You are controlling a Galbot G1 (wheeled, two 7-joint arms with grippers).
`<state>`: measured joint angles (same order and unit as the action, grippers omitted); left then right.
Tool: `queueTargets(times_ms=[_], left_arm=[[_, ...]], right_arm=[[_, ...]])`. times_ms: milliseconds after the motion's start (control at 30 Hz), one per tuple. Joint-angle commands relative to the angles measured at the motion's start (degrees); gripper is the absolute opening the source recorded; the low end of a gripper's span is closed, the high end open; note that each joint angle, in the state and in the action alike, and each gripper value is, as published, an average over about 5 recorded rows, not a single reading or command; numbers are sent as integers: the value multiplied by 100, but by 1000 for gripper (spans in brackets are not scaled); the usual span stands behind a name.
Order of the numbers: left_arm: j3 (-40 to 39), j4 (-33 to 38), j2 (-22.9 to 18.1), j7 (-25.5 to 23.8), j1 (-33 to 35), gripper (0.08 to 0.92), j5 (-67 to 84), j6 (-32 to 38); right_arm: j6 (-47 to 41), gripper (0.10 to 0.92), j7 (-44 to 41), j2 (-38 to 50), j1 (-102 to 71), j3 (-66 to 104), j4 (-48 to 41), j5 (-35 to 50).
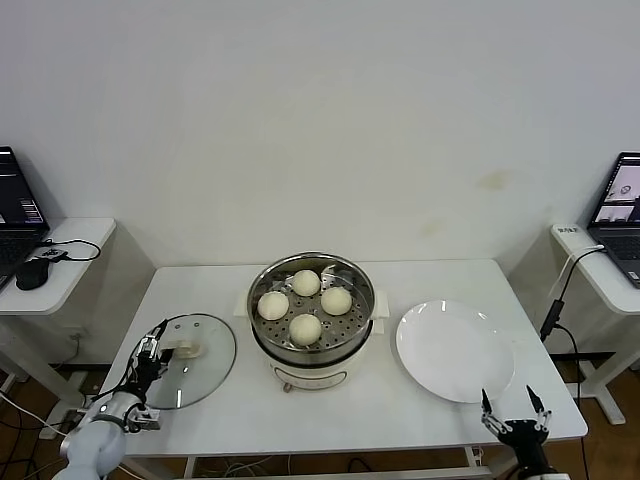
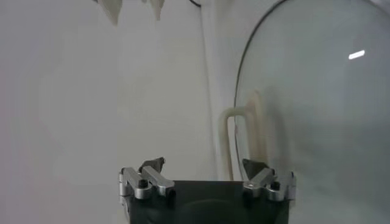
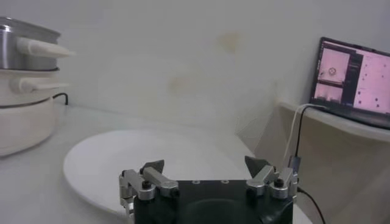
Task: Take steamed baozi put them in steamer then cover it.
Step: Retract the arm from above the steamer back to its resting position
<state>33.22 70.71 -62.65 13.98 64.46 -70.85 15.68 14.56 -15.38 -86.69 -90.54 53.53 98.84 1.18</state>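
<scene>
Four steamed baozi [image 1: 305,301] are seen resting on the perforated tray of the steamer [image 1: 262,335], which stands mid-desk [image 1: 400,280]; the loading appears done, and only the covering is judged to remain. The glass cover [image 1: 205,365] lies flat on the desk to the robot's left of the steamer, well apart from it, its cream-white handle [image 1: 183,349] on top. The left pincer [image 1: 150,352] is held open just beside that handle, nothing gripped. The right pincer [image 1: 514,408] is parked open and empty at the desk's near edge, by the emptied white plate [image 1: 455,350].

The cover is judged rigid, fairly heavy, smooth and breakable; its glass and thin metal rim would offer slippery purchase. The handle is taken to be the proper hold, pinched across its flat sides so that the lid hangs level.
</scene>
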Motion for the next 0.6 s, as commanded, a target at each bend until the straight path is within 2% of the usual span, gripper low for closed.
queueTargets(times_ms=[33, 133, 600], left_arm=[[-99, -131, 11, -47, -116, 820, 168, -28], [-130, -121, 20, -85, -120, 778, 224, -28], [-240, -269, -43, -147, -191, 377, 370, -62]], right_arm=[[8, 823, 1, -13, 3, -49, -41, -62], [7, 823, 0, -21, 11, -81, -60, -88], [32, 823, -17, -40, -4, -148, -94, -171]])
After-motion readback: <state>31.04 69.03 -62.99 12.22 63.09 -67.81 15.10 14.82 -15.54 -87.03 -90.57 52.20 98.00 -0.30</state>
